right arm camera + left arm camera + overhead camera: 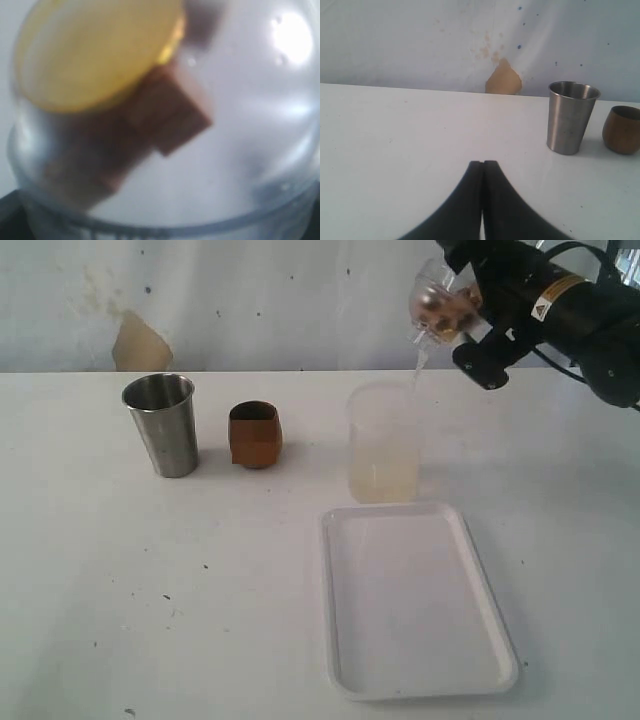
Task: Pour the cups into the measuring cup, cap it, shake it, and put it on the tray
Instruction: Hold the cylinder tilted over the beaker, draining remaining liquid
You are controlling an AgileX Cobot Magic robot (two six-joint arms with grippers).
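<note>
pouring is under way. the clear container (pixel 438 298) is grasped by the right gripper (pixel 462 322) above the measuring cup (pixel 383 445), behind the tray (pixel 327 600); the left gripper (pixel 483 170) is clenched, empty. capping, shaking, traying are left.

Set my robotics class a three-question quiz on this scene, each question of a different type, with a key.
1. Short answer: which stands nearer the measuring cup, the steel tumbler or the wooden cup?
2. Multiple choice: the right gripper holds A) the steel tumbler, B) the clear container, C) the wooden cup.
3. True or false: the left gripper is open.
Key: 1 wooden cup; 2 B; 3 false.
</note>
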